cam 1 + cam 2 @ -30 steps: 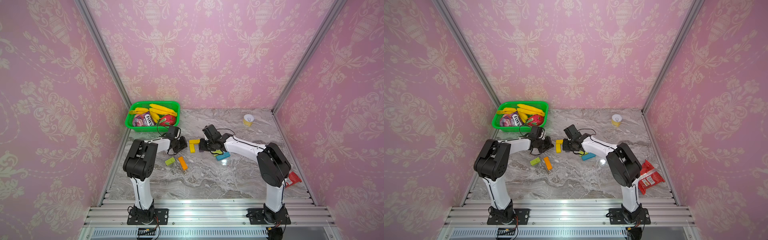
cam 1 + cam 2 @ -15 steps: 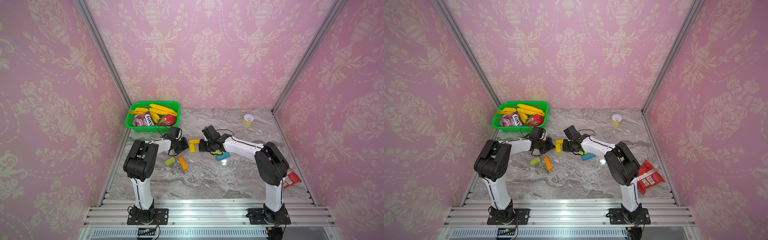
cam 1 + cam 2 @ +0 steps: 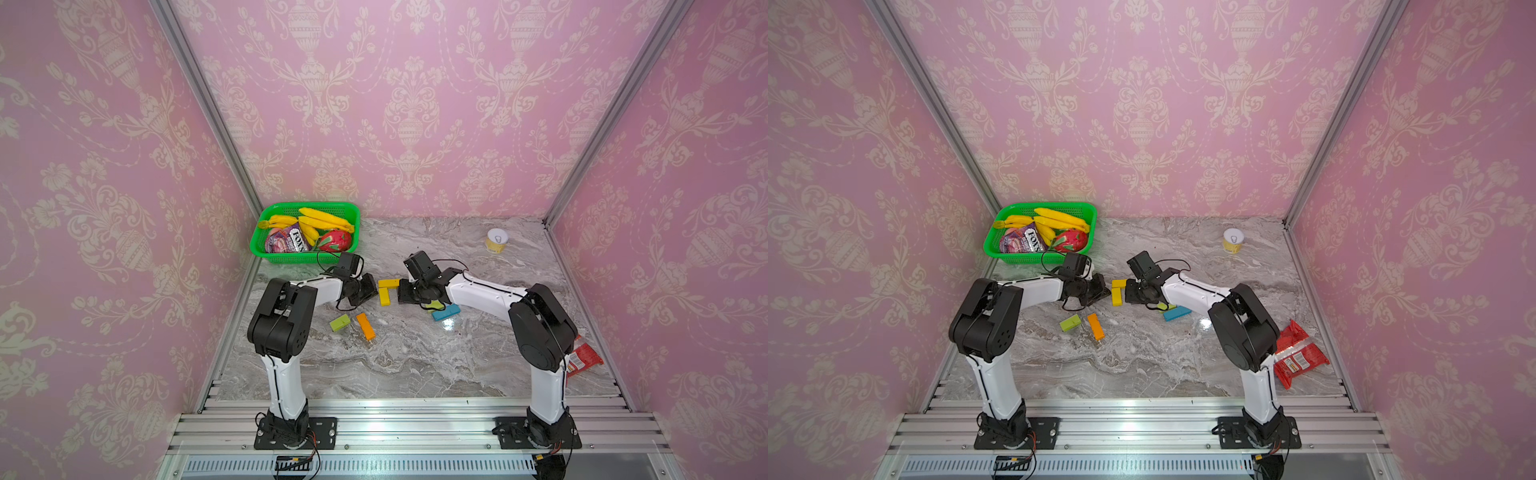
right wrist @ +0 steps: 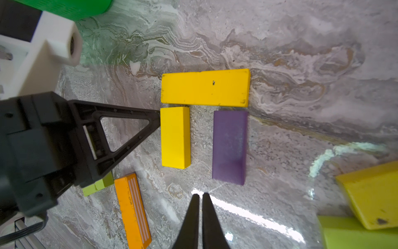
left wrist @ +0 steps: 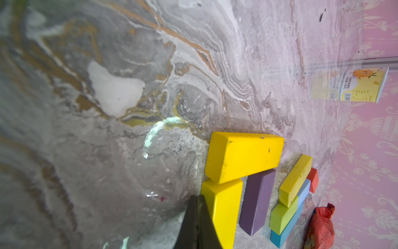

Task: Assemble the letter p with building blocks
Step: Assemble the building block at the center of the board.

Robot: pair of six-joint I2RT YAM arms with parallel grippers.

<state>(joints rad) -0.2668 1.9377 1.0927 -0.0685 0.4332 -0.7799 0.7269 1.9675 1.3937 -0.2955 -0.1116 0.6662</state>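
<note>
A green plastic basket (image 3: 305, 258) is sitting in the far left corner of a grey marble-patterned tabletop (image 3: 415, 361), holding yellow bananas (image 3: 324, 217), a purple Fox's candy packet (image 3: 290, 242) and a red dragon fruit (image 3: 334, 241). A small yellow can (image 3: 496, 242) with a pull-tab lid is standing upright near the far right corner, well apart from the basket. A red snack packet (image 3: 1300, 357) is lying flat by the right edge. Pink damask wallpaper (image 3: 407, 104) is enclosing three sides, and an aluminium rail (image 3: 415, 419) is running along the near edge.
</note>
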